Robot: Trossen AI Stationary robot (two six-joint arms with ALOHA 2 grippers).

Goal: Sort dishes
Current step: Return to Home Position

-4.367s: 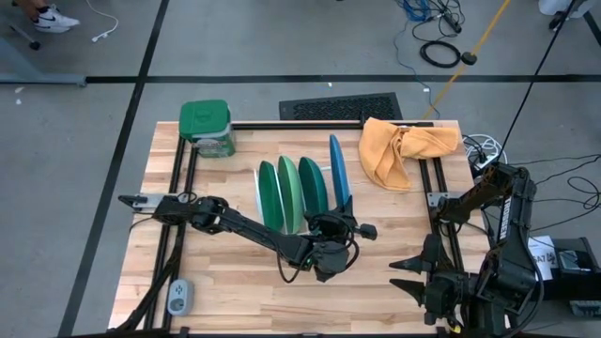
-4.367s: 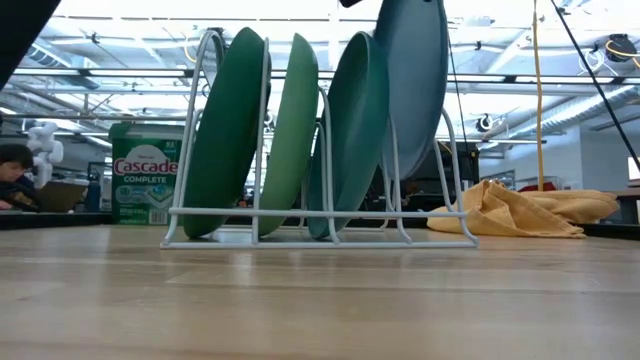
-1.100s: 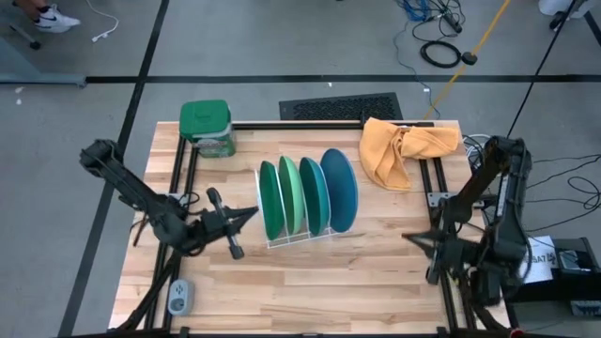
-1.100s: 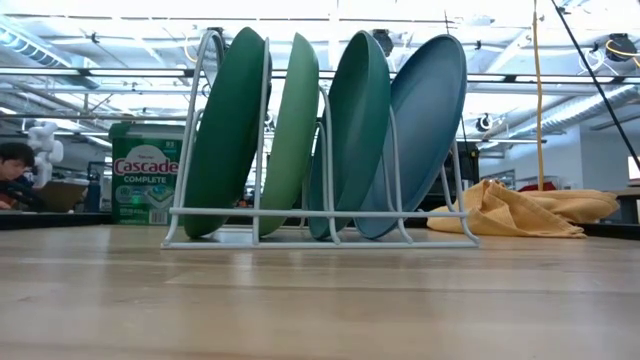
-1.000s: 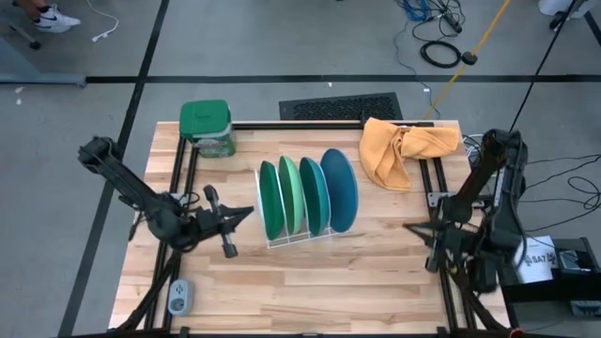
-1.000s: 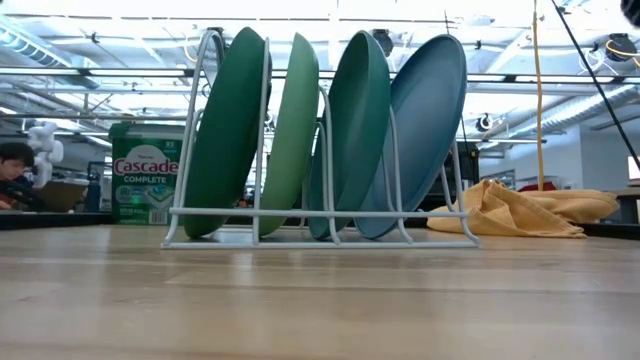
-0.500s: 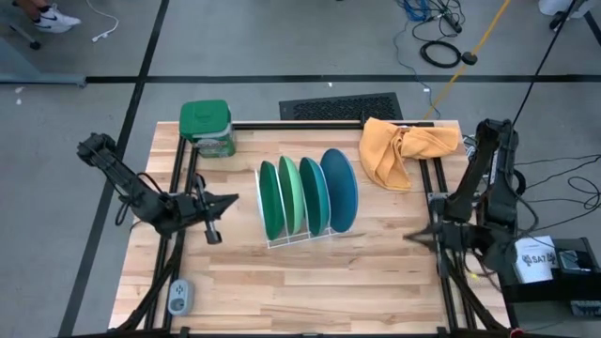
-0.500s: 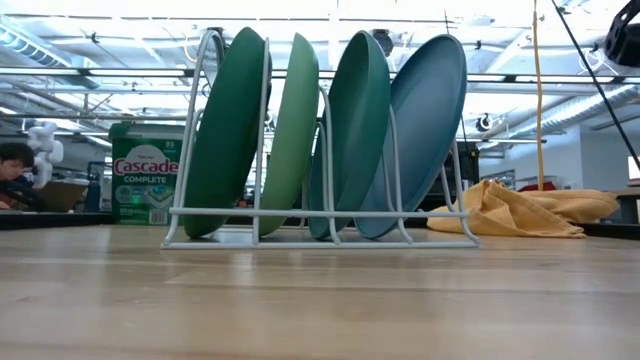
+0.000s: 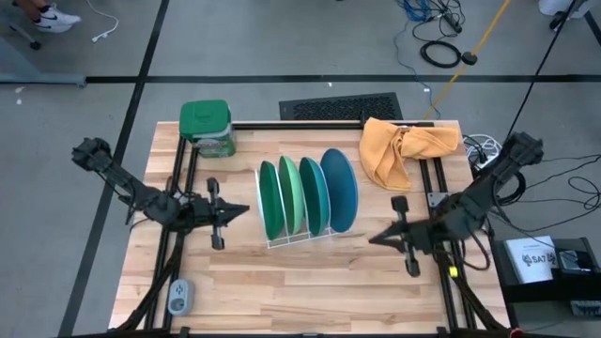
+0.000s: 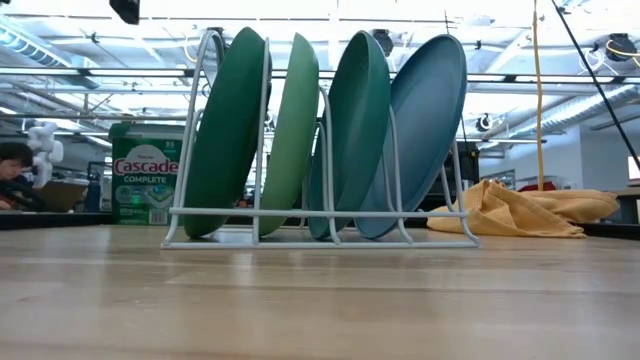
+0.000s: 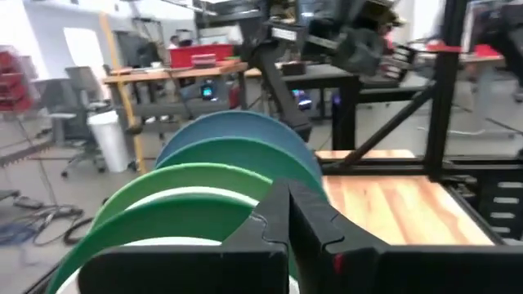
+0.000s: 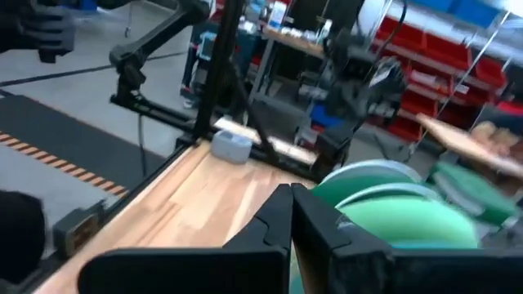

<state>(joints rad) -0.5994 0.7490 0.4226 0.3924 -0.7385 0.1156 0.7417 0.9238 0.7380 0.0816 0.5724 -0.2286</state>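
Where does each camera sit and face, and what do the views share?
High: above the table, looking straight down; left gripper and right gripper flank the plates.
Low: at table height, level toward the rack; an arm part shows at the top.
Left wrist: faces the plates past its shut fingers.
Right wrist: faces them from the opposite side, fingers shut.
All four share the plates.

Orange cloth [image 9: 406, 150], green-lidded container [image 9: 207, 127], wire rack [image 10: 300, 212]

The rack [image 10: 300, 212] stands in the middle of the bench [image 9: 310, 282], between the left claw [image 9: 242, 210] and the right claw [image 9: 373, 238]. Four plates [image 9: 340, 192] stand on edge in it, side by side. A container [image 9: 207, 127] sits beyond the left claw and a cloth [image 9: 399, 150] beyond the right claw.
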